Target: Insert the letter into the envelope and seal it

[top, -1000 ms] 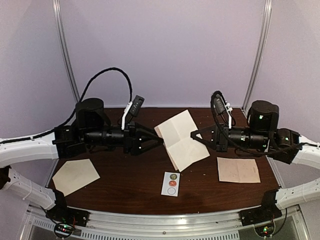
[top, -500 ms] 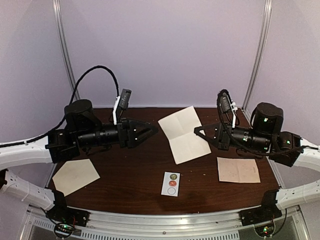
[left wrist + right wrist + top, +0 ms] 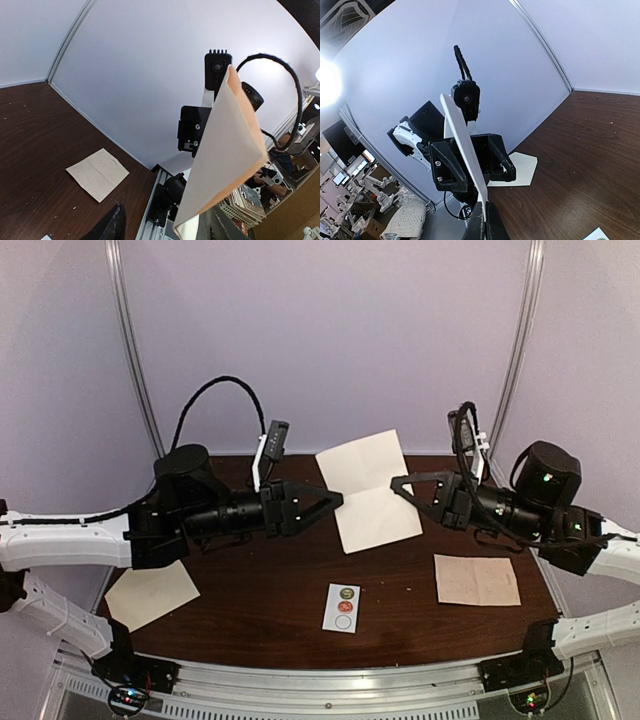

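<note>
The letter (image 3: 366, 490), a white creased sheet, hangs in the air above the table's far middle. My right gripper (image 3: 398, 485) is shut on its right edge; in the right wrist view the letter (image 3: 462, 145) runs edge-on into the pinched fingers (image 3: 494, 222). My left gripper (image 3: 338, 500) is open at the sheet's left edge. In the left wrist view one finger (image 3: 114, 225) shows at the bottom left, apart from the letter (image 3: 225, 155); the other finger shows just right of the letter's lower end. The cream envelope (image 3: 152, 592) lies flat at the near left, also seen as the envelope (image 3: 517, 170).
A pinkish creased sheet (image 3: 477, 580) lies at the near right, also seen as the sheet (image 3: 97, 174). A small white sticker card (image 3: 343, 607) lies near the front middle. The dark wooden table (image 3: 260, 590) ends in a metal rail (image 3: 320, 685) at the front.
The right gripper has lifted the letter higher. The left gripper backed away from the sheet, then came back in to its left edge, its jaws narrower than half a second ago.
</note>
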Action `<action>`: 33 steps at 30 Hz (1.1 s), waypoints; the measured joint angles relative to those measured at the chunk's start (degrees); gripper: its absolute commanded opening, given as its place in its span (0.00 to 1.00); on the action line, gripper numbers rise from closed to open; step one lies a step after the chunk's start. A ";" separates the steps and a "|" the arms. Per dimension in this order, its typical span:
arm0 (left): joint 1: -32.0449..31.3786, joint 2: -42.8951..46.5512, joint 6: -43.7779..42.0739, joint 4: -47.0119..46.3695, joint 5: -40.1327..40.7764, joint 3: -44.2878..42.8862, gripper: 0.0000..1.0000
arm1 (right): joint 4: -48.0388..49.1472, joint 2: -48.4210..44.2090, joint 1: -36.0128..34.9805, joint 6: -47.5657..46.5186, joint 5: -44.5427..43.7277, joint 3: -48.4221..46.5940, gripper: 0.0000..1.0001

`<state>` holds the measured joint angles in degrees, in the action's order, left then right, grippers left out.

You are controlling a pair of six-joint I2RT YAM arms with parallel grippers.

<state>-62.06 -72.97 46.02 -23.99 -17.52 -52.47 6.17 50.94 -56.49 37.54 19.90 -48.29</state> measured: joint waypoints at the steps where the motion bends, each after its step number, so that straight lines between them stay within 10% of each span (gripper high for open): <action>1: -0.09 -0.33 0.04 -0.20 -0.42 -0.48 0.43 | 0.76 0.02 0.00 0.42 0.22 0.33 0.00; 8: -0.68 -3.85 1.03 -2.69 -1.70 -1.01 0.00 | 3.80 1.20 0.00 2.12 0.79 1.09 0.00; 14: -0.74 -3.80 1.49 -4.26 -1.55 -0.94 0.00 | 3.89 1.84 0.00 2.84 0.70 1.16 0.34; 19: -0.74 -2.75 1.79 -6.03 0.02 0.22 0.00 | 3.76 1.81 0.00 3.30 0.61 1.79 0.40; 27: -0.74 -2.01 1.92 -7.69 1.03 0.24 0.00 | 3.48 1.51 0.00 3.80 0.61 3.85 0.00; 33: -0.74 -1.55 1.44 -6.43 1.16 0.24 0.53 | 3.50 0.72 0.00 4.28 0.28 4.11 0.00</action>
<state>-62.81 -74.52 47.46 -30.41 -16.36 -52.23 9.67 51.66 -56.49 41.82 20.18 -44.18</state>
